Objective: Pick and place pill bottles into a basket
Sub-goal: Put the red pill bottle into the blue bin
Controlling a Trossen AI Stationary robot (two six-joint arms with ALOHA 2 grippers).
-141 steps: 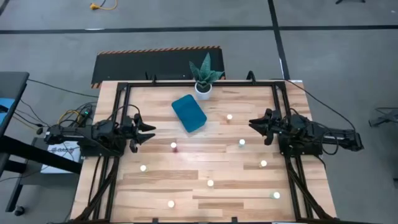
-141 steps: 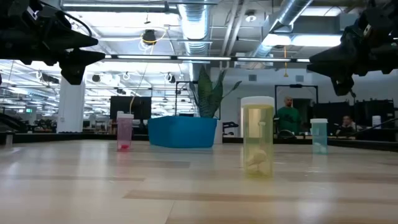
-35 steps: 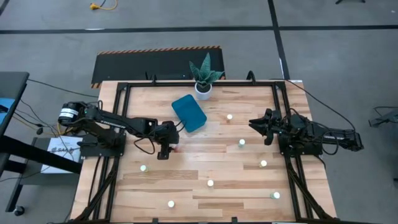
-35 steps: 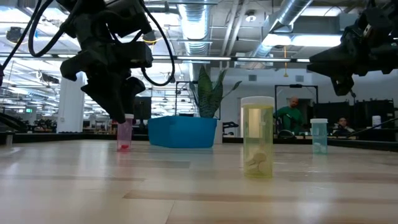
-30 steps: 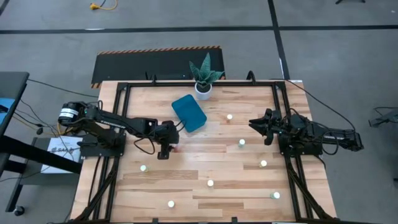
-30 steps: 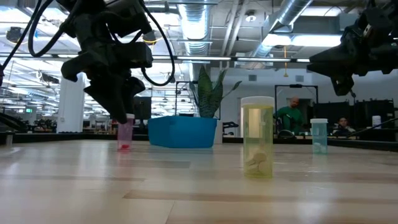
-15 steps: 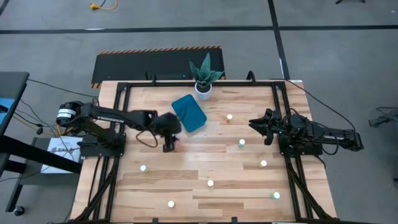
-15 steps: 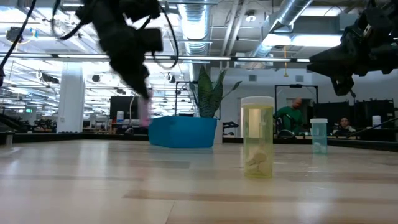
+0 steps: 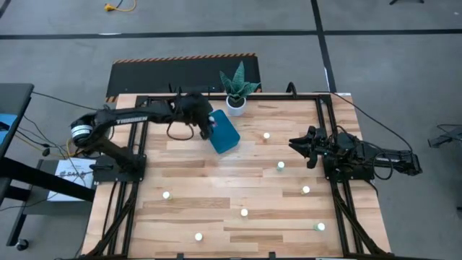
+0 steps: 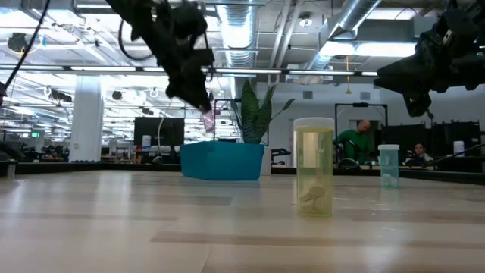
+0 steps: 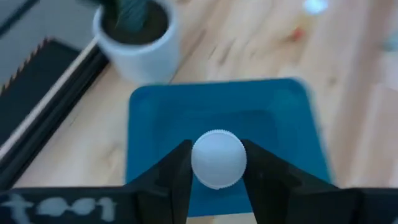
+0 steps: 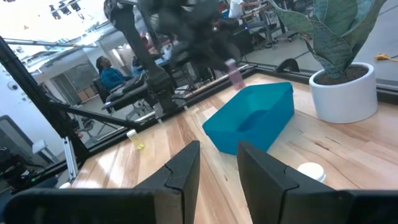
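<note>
Left gripper: the left gripper [image 9: 206, 123] hangs in the air at the far-left edge of the basket [image 9: 221, 133], with its arm stretched across the far part of the table [image 9: 216, 191]. I judge this position is chosen so that the load falls inside the walls and not on the wood.
Jaws, left: the two fingers [image 11: 172, 176] are clenched on a pink pill bottle [image 10: 208, 119], one at each side of its white cap [image 11: 218, 158]. The grip at the top lets the body hang free below.
Held bottle: in the low view it is tilted, well above the rim of the basket, so it is not yet released. From the left wrist view, the blue floor of the basket lies directly behind the cap.
Basket: it lies turned at an angle, just beside the plant pot [image 9: 236, 102] at the far side. It looks empty inside, as far as the views show.
Other bottles: seven more stand upright and scattered on the middle, right and near parts of the table, for example the yellow one [image 10: 314, 167] and a pale one [image 9: 266, 135] to the right of the basket.
Right gripper: the right gripper [image 9: 294, 143] waits over the right edge of the table; its fingers are apart and hold nothing.
Next step, my judgement: lowering a little before opening would keep the bottle from bouncing out.
</note>
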